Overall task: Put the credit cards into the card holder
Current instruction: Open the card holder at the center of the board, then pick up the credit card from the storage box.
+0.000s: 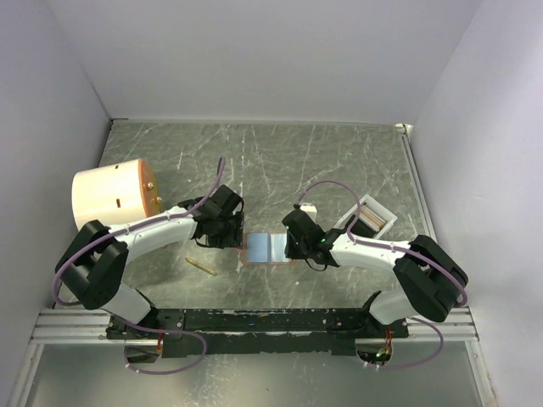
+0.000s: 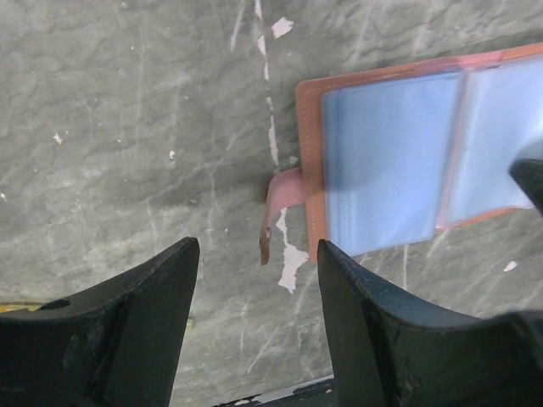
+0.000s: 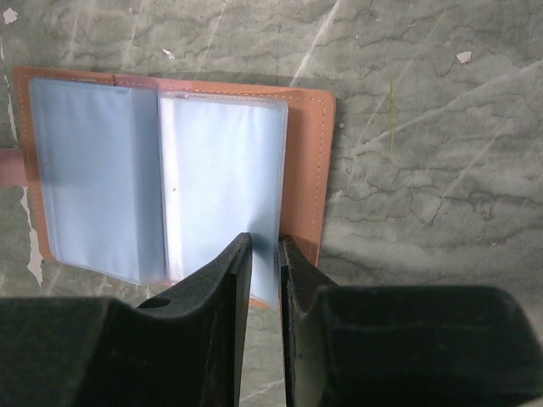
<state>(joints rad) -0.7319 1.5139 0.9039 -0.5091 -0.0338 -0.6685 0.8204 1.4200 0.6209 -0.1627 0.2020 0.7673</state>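
The card holder point(image 1: 267, 248) lies open on the table between my two grippers, tan-brown leather with pale blue clear sleeve pages point(image 3: 93, 170). Its snap tab point(image 2: 280, 199) sticks out on the left side. My right gripper point(image 3: 265, 240) is closed to a narrow gap on the right edge of the right-hand sleeve page point(image 3: 225, 170), near its lower corner. My left gripper point(image 2: 259, 246) hovers open with the tab between its fingers. I see no loose credit cards near the holder.
A white tray point(image 1: 379, 212) stands at the right behind my right arm, holding thin flat pieces too small to make out. A big cream cylinder point(image 1: 110, 197) lies at the far left. A small brass-coloured object point(image 1: 201, 266) rests near the left arm.
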